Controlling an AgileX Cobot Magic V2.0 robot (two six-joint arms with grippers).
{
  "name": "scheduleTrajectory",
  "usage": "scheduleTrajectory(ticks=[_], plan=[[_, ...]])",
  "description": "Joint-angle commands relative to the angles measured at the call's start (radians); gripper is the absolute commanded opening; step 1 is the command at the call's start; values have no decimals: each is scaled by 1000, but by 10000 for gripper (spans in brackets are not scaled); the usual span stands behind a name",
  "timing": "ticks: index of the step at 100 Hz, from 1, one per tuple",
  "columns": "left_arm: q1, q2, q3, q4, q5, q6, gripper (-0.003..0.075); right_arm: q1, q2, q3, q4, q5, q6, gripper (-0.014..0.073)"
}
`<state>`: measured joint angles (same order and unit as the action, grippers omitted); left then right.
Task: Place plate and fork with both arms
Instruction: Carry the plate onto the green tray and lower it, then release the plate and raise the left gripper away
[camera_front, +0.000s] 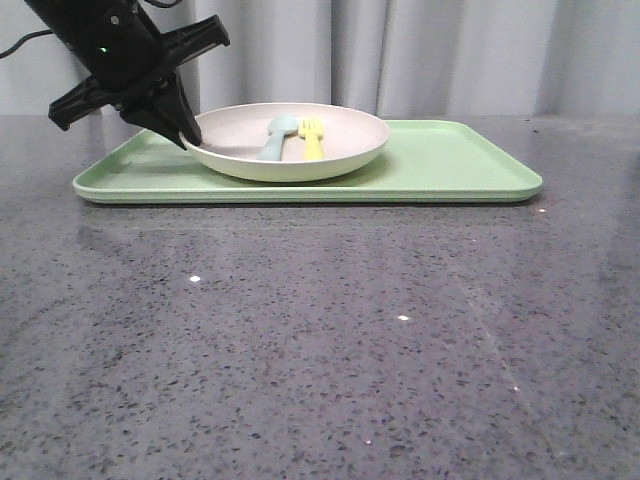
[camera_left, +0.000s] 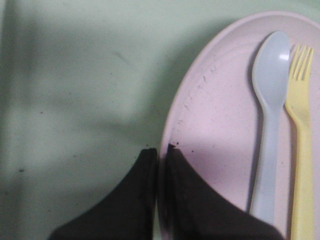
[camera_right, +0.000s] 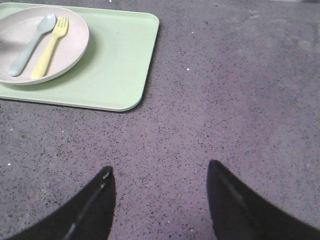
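The plate (camera_front: 290, 143) sits on the left half of the light-green tray (camera_front: 460, 165), which lies across the far side of the dark speckled counter (camera_front: 320, 340). Inside the plate the yellow fork (camera_front: 313, 138) lies beside a pale blue spoon (camera_front: 278, 137), the two parallel and close together, spoon on the left, with their heads pointing away from the robot. The left pincer (camera_front: 190, 140) reaches down from the upper left and is pinched on the plate's left rim: in the left wrist view its two black fingers (camera_left: 190, 200) are drawn nearly together with the rim's edge running between them (one finger over the tray, the other inside the dish). The right pincer (camera_right: 160, 200) hangs over bare counter well apart from the tray, its fingers spread wide with nothing between them; the front view does not show it.
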<state>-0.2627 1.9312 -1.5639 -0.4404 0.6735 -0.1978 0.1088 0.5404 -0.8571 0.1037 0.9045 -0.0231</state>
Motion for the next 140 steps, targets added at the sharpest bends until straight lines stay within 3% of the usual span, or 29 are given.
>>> scheduleTrajectory(ticks=[1,46,55,75,84,103,140], plan=[[-13,-56,-16,-29,-43,-14,-21,-8,14,-34,-1,-72,-3,418],[-13,-56,-10,-29,-38,-14,6,-8,14,-34,-1,-73,-3,418],[-13,-56,-10,-29,-42,-14,98,-8,14,-34,-2,-73,-3,418],[-13,-58,-10,-31,-42,-14,393,-8,14,-34,-2,-73,-3,418],[-13,-65,-10,-31,-42,-14,454,-8,14,-34,-2,-73,-3,418],[-13,-127,-10,31,-63,-10,460,-8,14,-34,-2,-72,-3,418],[-13,-391,17,365,-73,-10,459,-8,14,-34,-2,-60,-3,418]])
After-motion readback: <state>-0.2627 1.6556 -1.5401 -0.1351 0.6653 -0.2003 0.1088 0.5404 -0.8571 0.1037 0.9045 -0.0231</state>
